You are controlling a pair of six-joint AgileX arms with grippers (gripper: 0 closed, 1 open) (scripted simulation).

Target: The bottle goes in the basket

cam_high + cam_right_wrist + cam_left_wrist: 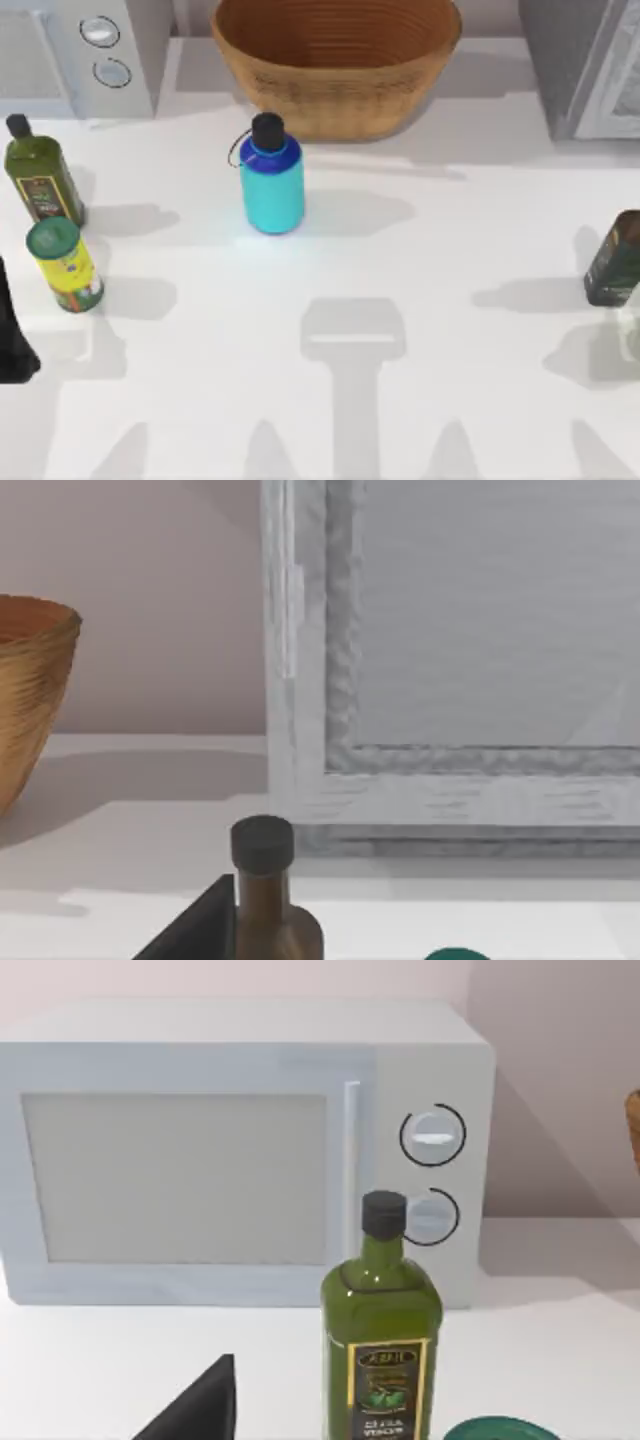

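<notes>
The left claw [15,350] sits parked at the desk's left edge; whether its fingers are spread or pressed together cannot be told. The bottle [271,180] stands upright on the desk [400,400], cap on, just in front of the basket [335,60], apart from it. Left of it stand an olive oil bottle [40,175] and a green-lidded can [65,265]; a dark bottle [612,258] stands at the right edge.
</notes>
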